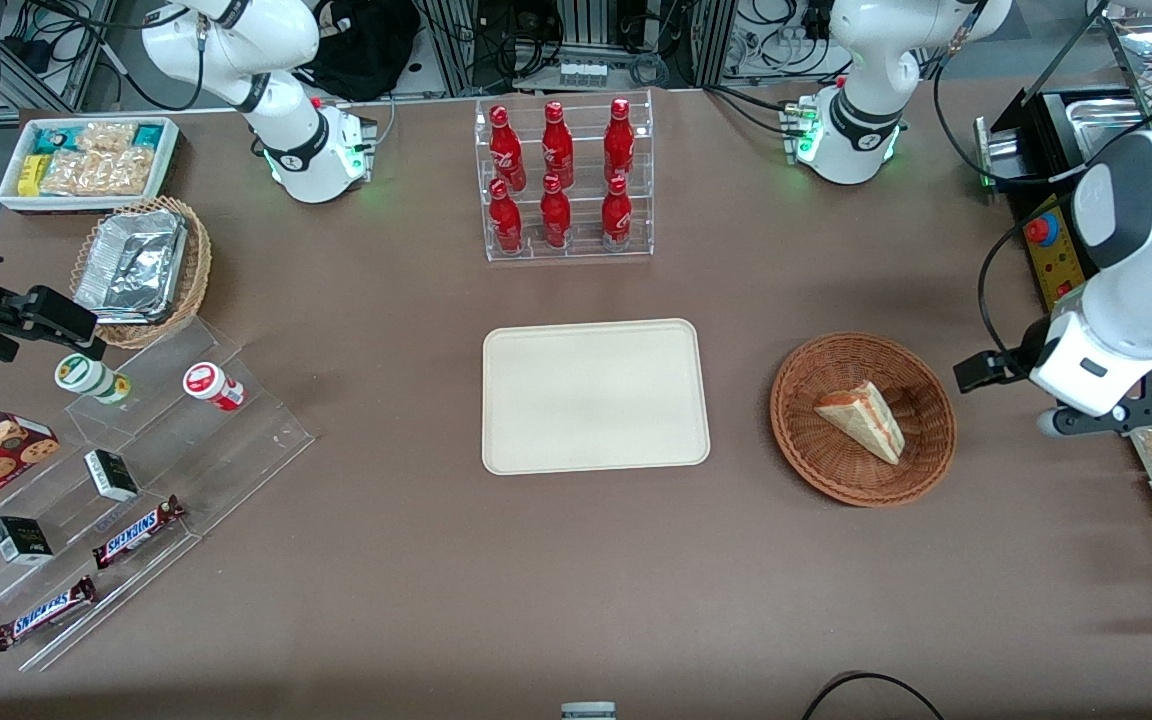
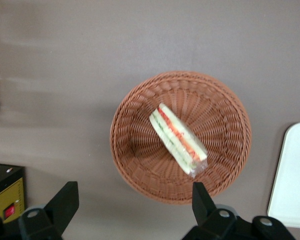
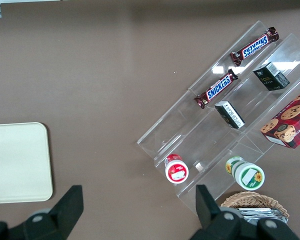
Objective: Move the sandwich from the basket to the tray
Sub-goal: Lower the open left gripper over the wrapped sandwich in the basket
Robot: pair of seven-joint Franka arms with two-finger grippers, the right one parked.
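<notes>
— Left wrist view first: gripper (image 2: 132,210) spread wide, holding nothing, hovering above table beside basket (image 2: 135,115) rim. Confirm?

— Confirmed. Fingers (image 2: 65,202) well apart, dark, clear of wicker.

— Sandwich?

— Sandwich (image 2: 178,140) lying inside basket, wrapped in clear film, red-orange filling edge showing. Untouched.

— Front view?

— Same: sandwich (image 1: 864,418) in basket (image 1: 816,470), toward working arm's end. Tray (image 1: 594,396) beside basket, mid-table, apart from it. Red bottles (image 1: 558,180) in clear rack, farther from camera than tray.
</notes>
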